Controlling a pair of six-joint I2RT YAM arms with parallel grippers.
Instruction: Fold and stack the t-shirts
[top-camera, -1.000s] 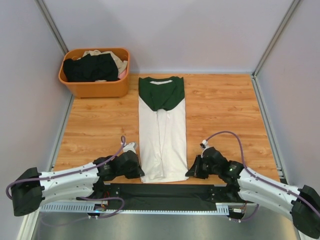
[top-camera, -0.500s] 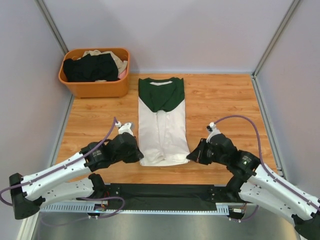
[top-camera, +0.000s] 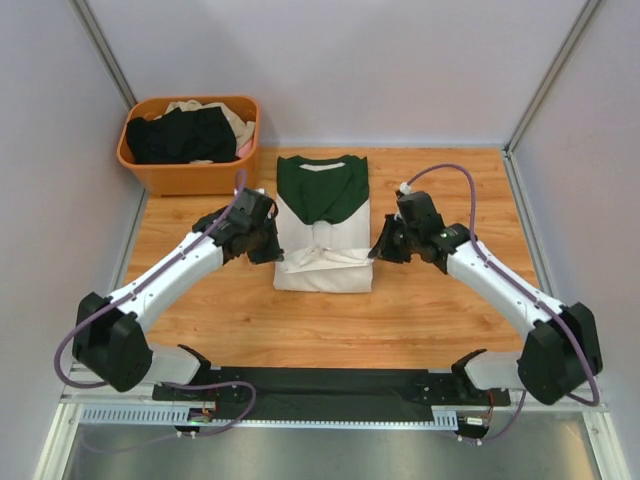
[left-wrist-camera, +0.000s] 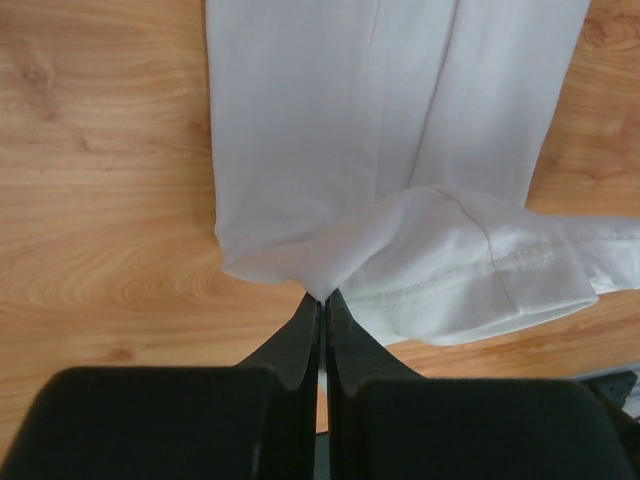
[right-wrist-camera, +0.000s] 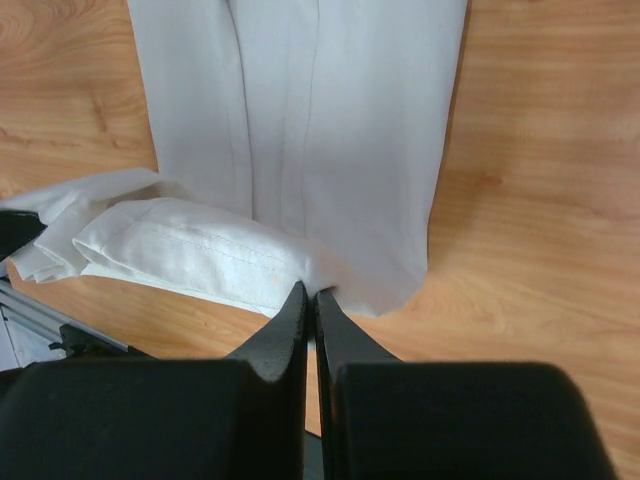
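Left gripper (top-camera: 272, 243) and right gripper (top-camera: 382, 248) each pinch a hem corner of the shirt (top-camera: 322, 195), lying mid-surface (top-camera: 450, 310) with its hem doubled over its middle. Uneven travel could skew the fold; a thin pinch might slip, dropping the hem short.

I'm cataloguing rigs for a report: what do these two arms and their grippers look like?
Both the left arm and right arm have white links, bulky black joints and a looping purple cable. The left gripper and right gripper are matte black, with thin tapering fingers.
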